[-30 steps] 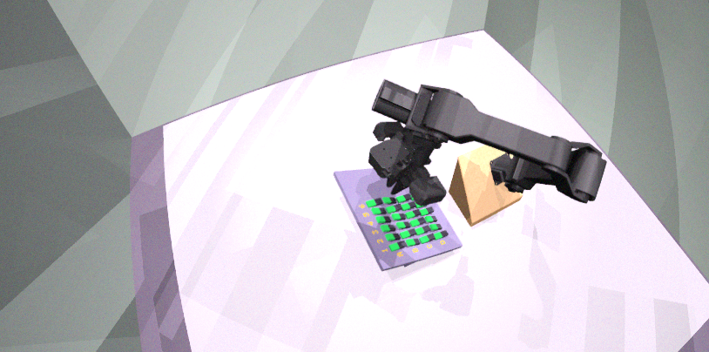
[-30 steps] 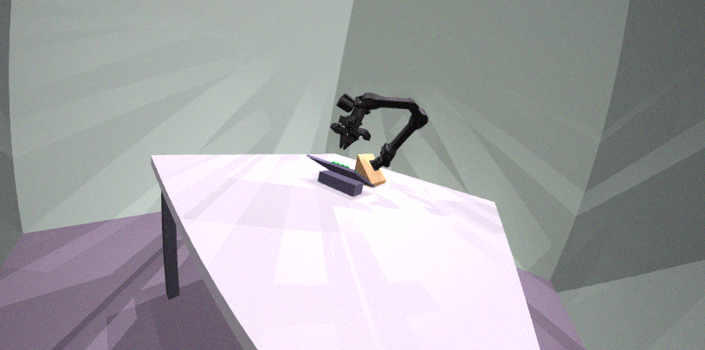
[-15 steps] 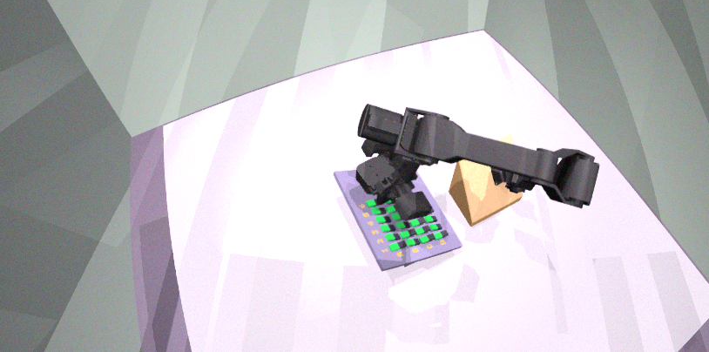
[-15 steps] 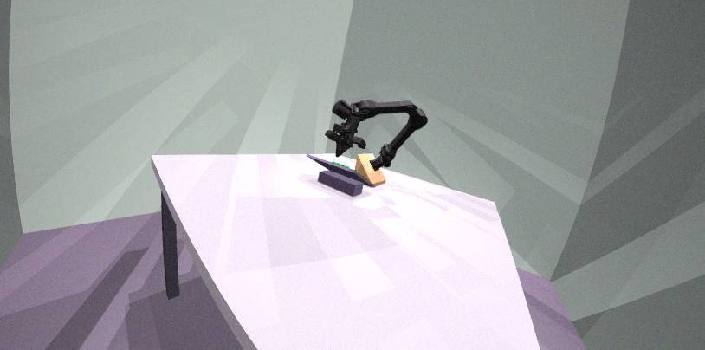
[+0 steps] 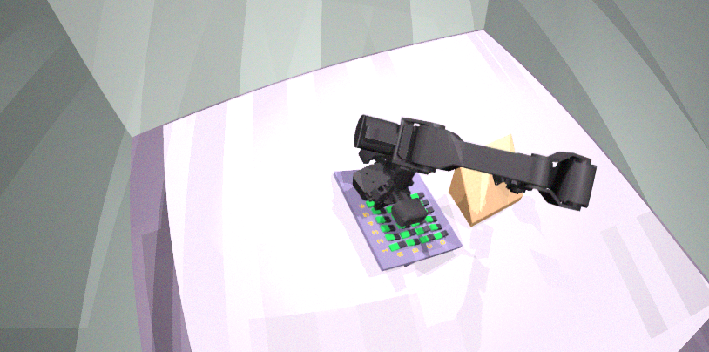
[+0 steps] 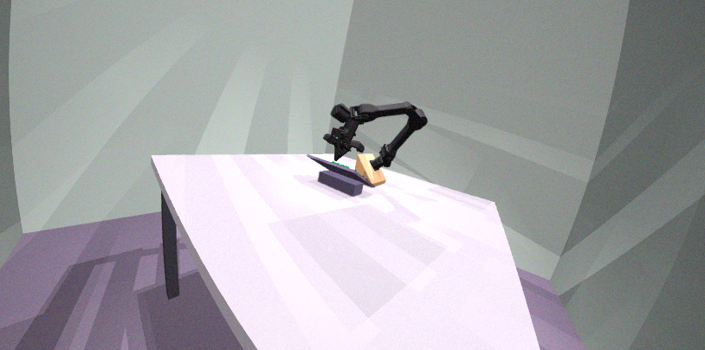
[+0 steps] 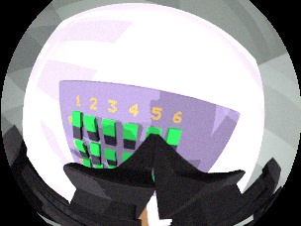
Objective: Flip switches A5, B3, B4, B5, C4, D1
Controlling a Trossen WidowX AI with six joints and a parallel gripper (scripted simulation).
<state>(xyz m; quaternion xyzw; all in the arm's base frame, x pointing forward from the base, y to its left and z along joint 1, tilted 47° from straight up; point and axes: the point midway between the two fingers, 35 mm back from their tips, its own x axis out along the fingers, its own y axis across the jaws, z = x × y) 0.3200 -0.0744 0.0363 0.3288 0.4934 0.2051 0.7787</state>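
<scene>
Table [image 6: 345,268] pale lilac, walls [image 6: 147,51] grey-green, floor [image 6: 74,274] purple.

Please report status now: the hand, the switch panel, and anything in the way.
Hand shut, holding nothing, tips low over the switch panel near column 5. Contact with a switch cannot be told. Tan wedge block beside the panel, apart from the hand.
</scene>
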